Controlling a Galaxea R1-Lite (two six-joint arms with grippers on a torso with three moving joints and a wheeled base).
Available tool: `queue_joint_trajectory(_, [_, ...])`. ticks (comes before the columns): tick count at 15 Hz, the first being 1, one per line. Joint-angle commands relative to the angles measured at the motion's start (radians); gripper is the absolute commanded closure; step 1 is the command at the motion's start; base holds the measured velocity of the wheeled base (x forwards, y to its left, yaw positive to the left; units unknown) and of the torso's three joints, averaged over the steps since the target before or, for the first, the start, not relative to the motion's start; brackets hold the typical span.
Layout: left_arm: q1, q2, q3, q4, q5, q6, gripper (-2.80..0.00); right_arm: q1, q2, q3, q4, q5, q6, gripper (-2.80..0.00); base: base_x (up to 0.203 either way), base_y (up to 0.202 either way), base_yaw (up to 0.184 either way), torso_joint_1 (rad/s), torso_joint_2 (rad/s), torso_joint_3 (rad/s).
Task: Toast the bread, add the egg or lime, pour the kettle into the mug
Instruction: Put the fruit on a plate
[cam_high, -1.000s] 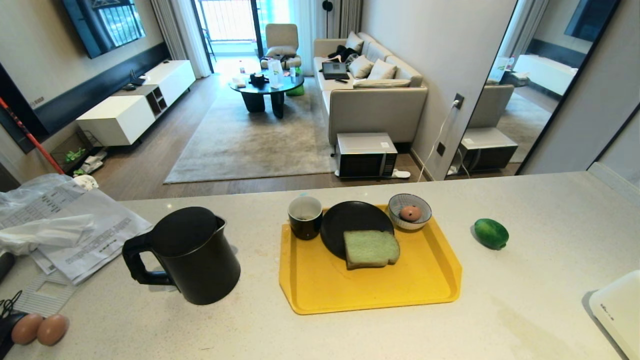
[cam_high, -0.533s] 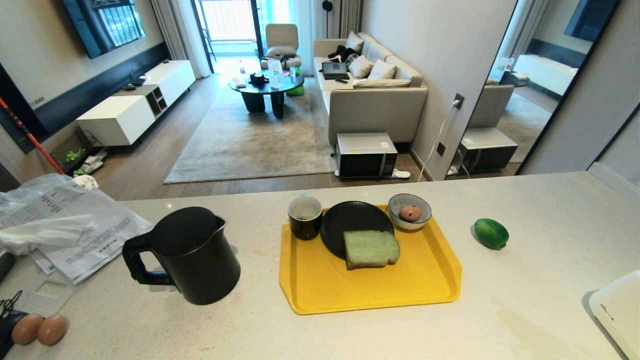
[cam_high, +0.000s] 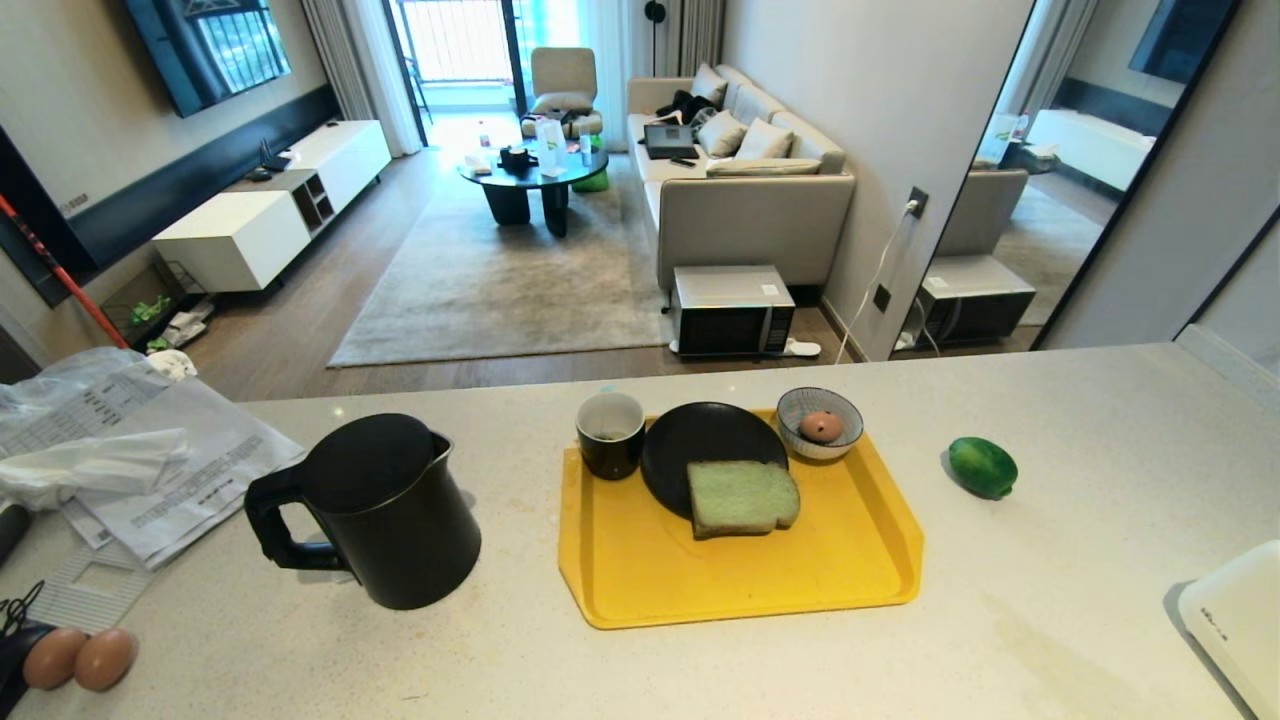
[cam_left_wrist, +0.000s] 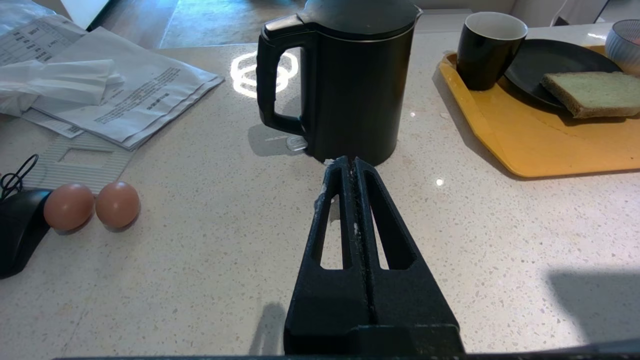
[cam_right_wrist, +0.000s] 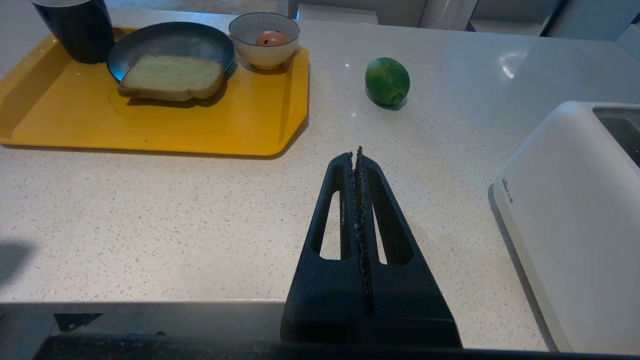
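bread flat on black plate, yellow tray, ready to lift | left end effector pressed together facing kettle | right end effector likewise together, near toaster

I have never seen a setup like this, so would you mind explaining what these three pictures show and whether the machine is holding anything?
It is a two-armed robot at a counter. One picture is from its head; the others from a camera on each wrist. The black wedges are its left pincer and right pincer, both shut and empty. On the counter: a kettle, a yellow tray with a mug, bread on a black plate, an egg in a bowl, plus a lime.
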Motion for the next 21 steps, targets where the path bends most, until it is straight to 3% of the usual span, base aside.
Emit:
queue_joint_trajectory(1, [0.0, 0.001, -0.001, 0.0, 0.001, 0.0, 0.0, 0.0, 0.001, 0.0, -0.001, 0.0, -0.001, 0.0, 0.0, 0.0, 0.0, 0.0, 0.0, 0.0])
queue_joint_trajectory(9, [0.0, 0.001, -0.001, 0.0, 0.001, -0.002, 0.0, 0.0, 0.001, 0.0, -0.001, 0.0, -0.001, 0.0, 0.0, 0.0, 0.0, 0.0, 0.0, 0.0])
queue_joint_trajectory(17, [0.0, 0.001, 0.0, 0.0, 0.001, -0.002, 0.0, 0.0, 0.001, 0.0, -0.001, 0.0, -0.001, 0.0, -0.169, 0.0, 0.001, 0.002, 0.0, 0.002])
queue_joint_trajectory(21, [0.0, 0.001, -0.001, 0.0, 0.001, -0.002, 0.0, 0.0, 0.001, 0.0, -0.001, 0.0, -0.001, 0.0, -0.021, 0.0, 0.0, -0.003, 0.0, 0.002])
